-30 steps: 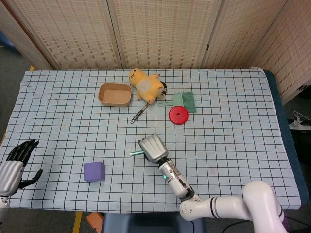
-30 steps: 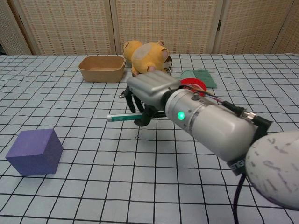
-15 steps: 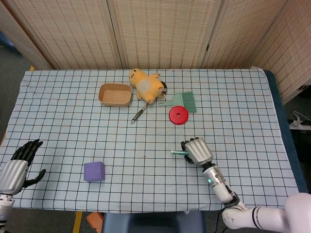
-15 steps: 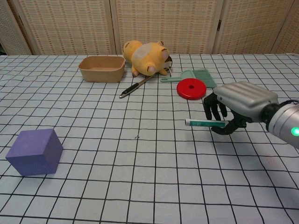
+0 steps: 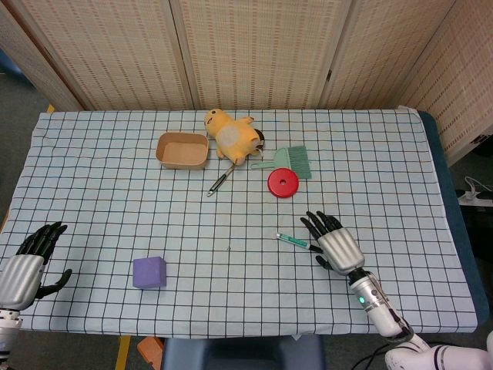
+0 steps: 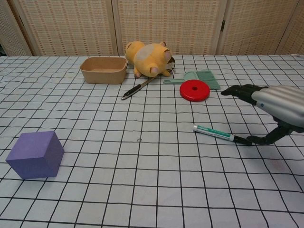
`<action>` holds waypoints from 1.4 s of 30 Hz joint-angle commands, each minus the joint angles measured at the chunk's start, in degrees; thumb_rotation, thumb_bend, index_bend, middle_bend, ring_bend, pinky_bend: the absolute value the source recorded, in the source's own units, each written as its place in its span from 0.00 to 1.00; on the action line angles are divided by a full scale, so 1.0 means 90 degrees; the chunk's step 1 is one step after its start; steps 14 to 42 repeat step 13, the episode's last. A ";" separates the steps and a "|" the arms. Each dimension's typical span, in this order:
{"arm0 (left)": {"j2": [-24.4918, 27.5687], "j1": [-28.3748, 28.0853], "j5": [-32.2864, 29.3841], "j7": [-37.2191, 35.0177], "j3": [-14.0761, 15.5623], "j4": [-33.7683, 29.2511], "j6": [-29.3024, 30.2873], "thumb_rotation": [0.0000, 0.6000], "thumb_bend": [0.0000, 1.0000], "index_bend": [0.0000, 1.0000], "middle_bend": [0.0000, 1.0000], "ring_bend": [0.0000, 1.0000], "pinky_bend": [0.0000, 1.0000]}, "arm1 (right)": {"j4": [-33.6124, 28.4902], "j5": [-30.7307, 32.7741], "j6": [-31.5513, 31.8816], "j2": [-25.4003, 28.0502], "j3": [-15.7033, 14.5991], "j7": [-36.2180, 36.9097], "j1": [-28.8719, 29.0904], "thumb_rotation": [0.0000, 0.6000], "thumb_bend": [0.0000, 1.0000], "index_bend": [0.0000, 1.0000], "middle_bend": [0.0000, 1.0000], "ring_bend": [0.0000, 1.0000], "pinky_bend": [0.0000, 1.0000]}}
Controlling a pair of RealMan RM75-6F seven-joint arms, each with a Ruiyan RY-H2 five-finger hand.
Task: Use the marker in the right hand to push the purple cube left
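Observation:
The purple cube (image 5: 149,272) (image 6: 35,154) sits near the table's front left. A green-and-white marker (image 5: 293,240) (image 6: 213,133) lies flat on the checked cloth, far to the right of the cube. Just right of the marker is my right hand (image 5: 335,243) (image 6: 273,108), with fingers spread and nothing held. Its thumb tip is beside the marker's dark end. My left hand (image 5: 27,266) hovers at the front left edge, fingers apart and empty. Only the head view shows it.
At the back stand a tan tray (image 5: 182,149) (image 6: 103,69), a yellow plush toy (image 5: 231,135) (image 6: 147,57), a green hand brush (image 5: 291,160) (image 6: 202,78) and a red disc (image 5: 283,183) (image 6: 194,90). A dark-handled kitchen utensil lies before the plush.
My right hand carried the marker rightward, away from the cube, then let go. The marker now lies on the cloth and the fingers have spread. The cube has not moved.

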 commanded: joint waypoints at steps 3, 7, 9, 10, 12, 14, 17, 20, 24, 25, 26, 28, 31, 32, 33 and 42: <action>-0.0017 0.0033 -0.0034 0.0081 -0.0027 -0.0005 0.0061 1.00 0.36 0.00 0.00 0.00 0.13 | -0.0350 -0.0817 0.2041 0.0871 -0.0348 -0.0107 -0.1349 1.00 0.17 0.00 0.00 0.00 0.03; -0.0091 0.0037 -0.0140 0.0325 -0.0059 -0.0023 0.0033 1.00 0.36 0.00 0.00 0.00 0.13 | 0.0165 -0.0916 0.2935 0.0863 -0.0322 0.0406 -0.2087 1.00 0.17 0.00 0.00 0.00 0.01; -0.0131 0.0036 -0.0188 0.0455 -0.0069 -0.0049 0.0011 1.00 0.36 0.00 0.00 0.00 0.13 | 0.0291 -0.0922 0.3060 0.0888 -0.0256 0.0609 -0.2232 1.00 0.17 0.00 0.00 0.00 0.01; -0.0161 0.0031 -0.0195 0.0544 -0.0072 -0.0058 0.0003 1.00 0.36 0.00 0.00 0.00 0.13 | 0.0276 -0.0969 0.3061 0.0988 -0.0248 0.0700 -0.2274 1.00 0.17 0.00 0.00 0.00 0.01; -0.0217 0.0014 -0.0224 0.0690 -0.0083 -0.0053 -0.0026 1.00 0.36 0.00 0.00 0.00 0.13 | 0.0210 -0.0970 0.3116 0.1065 -0.0127 0.0845 -0.2344 1.00 0.17 0.00 0.00 0.00 0.01; -0.0243 0.0008 -0.0247 0.0748 -0.0097 -0.0051 -0.0032 1.00 0.36 0.00 0.00 0.00 0.13 | 0.0193 -0.0966 0.3087 0.1085 -0.0101 0.0851 -0.2364 1.00 0.17 0.00 0.00 0.00 0.01; -0.0243 0.0008 -0.0247 0.0748 -0.0097 -0.0051 -0.0032 1.00 0.36 0.00 0.00 0.00 0.13 | 0.0193 -0.0966 0.3087 0.1085 -0.0101 0.0851 -0.2364 1.00 0.17 0.00 0.00 0.00 0.01; -0.0243 0.0008 -0.0247 0.0748 -0.0097 -0.0051 -0.0032 1.00 0.36 0.00 0.00 0.00 0.13 | 0.0193 -0.0966 0.3087 0.1085 -0.0101 0.0851 -0.2364 1.00 0.17 0.00 0.00 0.00 0.01; -0.0243 0.0008 -0.0247 0.0748 -0.0097 -0.0051 -0.0032 1.00 0.36 0.00 0.00 0.00 0.13 | 0.0193 -0.0966 0.3087 0.1085 -0.0101 0.0851 -0.2364 1.00 0.17 0.00 0.00 0.00 0.01; -0.0243 0.0008 -0.0247 0.0748 -0.0097 -0.0051 -0.0032 1.00 0.36 0.00 0.00 0.00 0.13 | 0.0193 -0.0966 0.3087 0.1085 -0.0101 0.0851 -0.2364 1.00 0.17 0.00 0.00 0.00 0.01; -0.0243 0.0008 -0.0247 0.0748 -0.0097 -0.0051 -0.0032 1.00 0.36 0.00 0.00 0.00 0.13 | 0.0193 -0.0966 0.3087 0.1085 -0.0101 0.0851 -0.2364 1.00 0.17 0.00 0.00 0.00 0.01; -0.0243 0.0008 -0.0247 0.0748 -0.0097 -0.0051 -0.0032 1.00 0.36 0.00 0.00 0.00 0.13 | 0.0193 -0.0966 0.3087 0.1085 -0.0101 0.0851 -0.2364 1.00 0.17 0.00 0.00 0.00 0.01; -0.0243 0.0008 -0.0247 0.0748 -0.0097 -0.0051 -0.0032 1.00 0.36 0.00 0.00 0.00 0.13 | 0.0193 -0.0966 0.3087 0.1085 -0.0101 0.0851 -0.2364 1.00 0.17 0.00 0.00 0.00 0.01; -0.0243 0.0008 -0.0247 0.0748 -0.0097 -0.0051 -0.0032 1.00 0.36 0.00 0.00 0.00 0.13 | 0.0193 -0.0966 0.3087 0.1085 -0.0101 0.0851 -0.2364 1.00 0.17 0.00 0.00 0.00 0.01; -0.0243 0.0008 -0.0247 0.0748 -0.0097 -0.0051 -0.0032 1.00 0.36 0.00 0.00 0.00 0.13 | 0.0193 -0.0966 0.3087 0.1085 -0.0101 0.0851 -0.2364 1.00 0.17 0.00 0.00 0.00 0.01; -0.0243 0.0008 -0.0247 0.0748 -0.0097 -0.0051 -0.0032 1.00 0.36 0.00 0.00 0.00 0.13 | 0.0193 -0.0966 0.3087 0.1085 -0.0101 0.0851 -0.2364 1.00 0.17 0.00 0.00 0.00 0.01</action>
